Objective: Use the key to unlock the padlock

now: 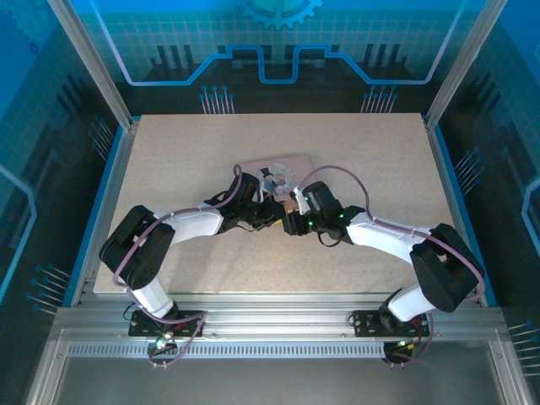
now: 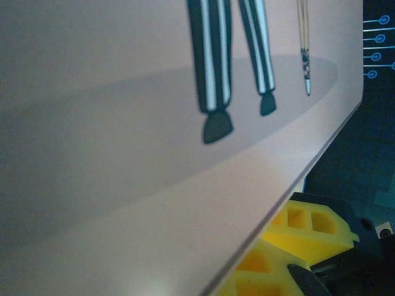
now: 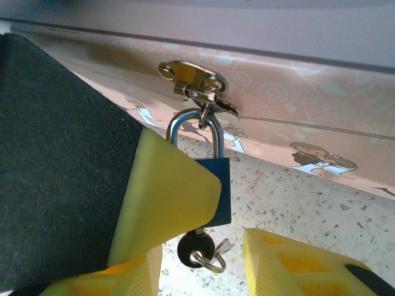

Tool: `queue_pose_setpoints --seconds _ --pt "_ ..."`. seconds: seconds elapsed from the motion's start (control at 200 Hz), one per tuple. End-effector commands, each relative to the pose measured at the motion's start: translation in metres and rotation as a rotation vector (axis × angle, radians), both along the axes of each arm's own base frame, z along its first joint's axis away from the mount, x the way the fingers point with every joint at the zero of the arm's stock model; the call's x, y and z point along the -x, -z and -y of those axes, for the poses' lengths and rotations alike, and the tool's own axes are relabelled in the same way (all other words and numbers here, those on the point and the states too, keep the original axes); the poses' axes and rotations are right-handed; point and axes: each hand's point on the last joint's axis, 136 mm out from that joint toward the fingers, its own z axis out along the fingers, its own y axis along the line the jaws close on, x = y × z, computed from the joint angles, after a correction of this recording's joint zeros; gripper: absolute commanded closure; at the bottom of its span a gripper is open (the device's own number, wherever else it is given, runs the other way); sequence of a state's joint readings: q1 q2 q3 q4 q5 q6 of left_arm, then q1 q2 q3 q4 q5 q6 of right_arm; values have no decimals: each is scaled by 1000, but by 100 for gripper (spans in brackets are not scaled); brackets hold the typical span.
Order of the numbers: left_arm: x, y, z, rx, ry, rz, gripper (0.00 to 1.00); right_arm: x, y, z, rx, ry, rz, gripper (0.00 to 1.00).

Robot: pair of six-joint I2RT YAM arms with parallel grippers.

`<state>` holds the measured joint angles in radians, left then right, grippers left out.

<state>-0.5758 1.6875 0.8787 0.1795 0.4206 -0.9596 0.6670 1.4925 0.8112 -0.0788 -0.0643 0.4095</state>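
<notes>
Speckled beige table (image 1: pixel 363 160) inside a blue-lit enclosure: from above, the pink tin (image 1: pixel 287 164) lies mid-table, and the left gripper (image 1: pixel 261 211) and right gripper (image 1: pixel 289 221) meet at its near edge. Left wrist: the tin's lid (image 2: pixel 123 185) shows 2 printed striped legs (image 2: pixel 210 61); this gripper is closed tight, on what I cannot tell. Right wrist: the padlock (image 3: pixel 217 185) hangs from the tin's hasp (image 3: pixel 192 75), the key (image 3: pixel 196 248) in its underside, between this gripper's partly parted yellow fingers (image 3: pixel 166 197), neither touching it.

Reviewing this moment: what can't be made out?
Padlock body, left part: right wrist view, covered by a finger of the left tool.
Key blade: same view, sunk in the padlock; turned or not, unclear.
Left tool: left wrist view, mostly behind the pink tin, cut by the bottom edge; its hold unclear.
</notes>
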Motion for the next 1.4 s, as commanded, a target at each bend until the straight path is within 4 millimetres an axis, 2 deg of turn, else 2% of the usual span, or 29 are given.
queue_pose_setpoints --seconds 0.0,0.265,0.52,0.535,0.555,0.635,0.776,1.006,1.021,1.096,1.171,1.216,1.301,1.396 --pt "1 -30 9 63 46 46 100 -4 -6 -9 8 -25 33 60" --pt "1 -30 9 67 49 45 100 -7 -11 -14 28 -37 56 62" --pt "2 -28 9 69 50 43 100 -5 -5 -13 48 -40 45 67" --pt "2 -28 9 69 50 42 100 -10 -14 -18 33 -39 63 68" --pt "2 -28 9 71 52 41 100 -11 -15 -19 32 -41 67 69" --pt "2 -29 9 72 53 43 100 -11 -15 -19 34 -41 66 77" --pt "4 -26 8 67 54 40 100 -10 -14 -21 30 -54 59 100" --pt "5 -24 7 61 56 40 100 -7 -10 -24 -22 -64 27 100" --pt "5 -24 7 61 55 41 100 -2 -1 -20 -10 -62 6 100" --pt "4 -24 6 56 54 43 100 0 2 -19 -17 -63 -7 100" --pt "4 -23 5 55 51 42 100 0 1 -14 -11 -50 -3 79" --pt "5 -23 5 54 52 41 100 1 -1 -11 -10 -42 6 72" --pt "5 -23 4 54 51 41 100 1 -7 -5 -15 -27 18 65" --pt "4 -23 4 55 50 42 100 3 -15 0 -21 -21 33 63"
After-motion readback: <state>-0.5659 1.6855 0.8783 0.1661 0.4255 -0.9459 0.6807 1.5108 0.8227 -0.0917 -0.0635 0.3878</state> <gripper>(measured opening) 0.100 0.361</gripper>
